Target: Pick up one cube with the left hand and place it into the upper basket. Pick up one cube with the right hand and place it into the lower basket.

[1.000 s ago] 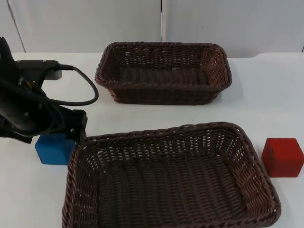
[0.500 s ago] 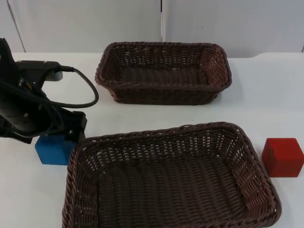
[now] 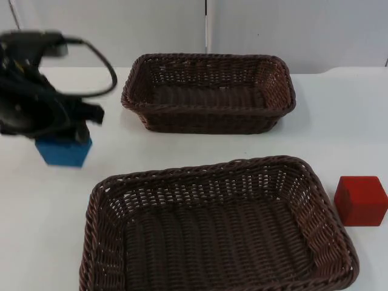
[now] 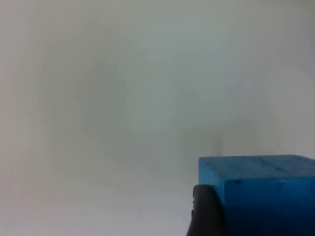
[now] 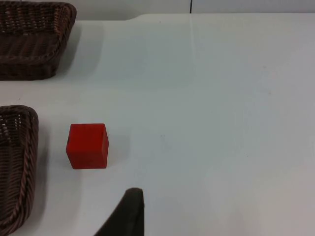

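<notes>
At the left of the top view, the left pincer (image 3: pixel 60 138) is gripping the blue cube (image 3: pixel 63 151) above the white tabletop (image 3: pixel 339 121), left of the upper basket (image 3: pixel 209 92). The left wrist view is showing a black fingertip (image 4: pixel 204 214) pressing the cube's side. The right wrist view is showing the red cube (image 5: pixel 87 145) sitting beside the lower basket (image 5: pixel 17 167); I cannot tell the right pincer's state.

left claw (image 3: pixel 66 136) blurred, blue cube (image 3: pixel 62 151) top hidden beneath it, lower basket (image 3: pixel 339 242) cut off
</notes>
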You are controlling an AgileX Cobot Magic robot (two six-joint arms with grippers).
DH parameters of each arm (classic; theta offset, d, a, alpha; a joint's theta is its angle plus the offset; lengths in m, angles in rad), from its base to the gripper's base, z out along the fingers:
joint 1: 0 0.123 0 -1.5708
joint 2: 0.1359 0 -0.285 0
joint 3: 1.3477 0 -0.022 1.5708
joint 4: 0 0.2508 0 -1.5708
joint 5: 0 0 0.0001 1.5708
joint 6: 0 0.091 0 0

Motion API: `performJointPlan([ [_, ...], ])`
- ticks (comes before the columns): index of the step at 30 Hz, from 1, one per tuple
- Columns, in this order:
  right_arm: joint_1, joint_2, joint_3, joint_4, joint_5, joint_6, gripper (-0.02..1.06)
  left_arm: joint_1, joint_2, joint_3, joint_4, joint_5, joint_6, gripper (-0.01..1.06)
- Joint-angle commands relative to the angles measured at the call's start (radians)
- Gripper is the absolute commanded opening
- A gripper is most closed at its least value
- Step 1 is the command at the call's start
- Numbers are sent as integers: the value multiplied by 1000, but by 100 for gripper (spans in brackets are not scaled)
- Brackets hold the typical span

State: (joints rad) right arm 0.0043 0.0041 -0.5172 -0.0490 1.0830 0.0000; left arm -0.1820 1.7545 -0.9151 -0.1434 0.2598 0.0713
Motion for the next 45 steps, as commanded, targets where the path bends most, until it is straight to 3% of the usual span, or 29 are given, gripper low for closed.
performJointPlan([
  [1, -4, -4, 1, -2, -5, -8, 105, -4, -62, 2, -10, 10, -2, 0],
  [14, -4, -4, 1, -2, -5, -8, 105, -4, -339, 2, -29, 44, -2, 0],
  [35, -4, -4, 1, -2, -5, -8, 105, -4, -348, 2, -25, 42, 6, 0],
  [45, -4, -4, 1, -2, -5, -8, 105, -4, -348, 2, -25, 80, 6, 0],
])
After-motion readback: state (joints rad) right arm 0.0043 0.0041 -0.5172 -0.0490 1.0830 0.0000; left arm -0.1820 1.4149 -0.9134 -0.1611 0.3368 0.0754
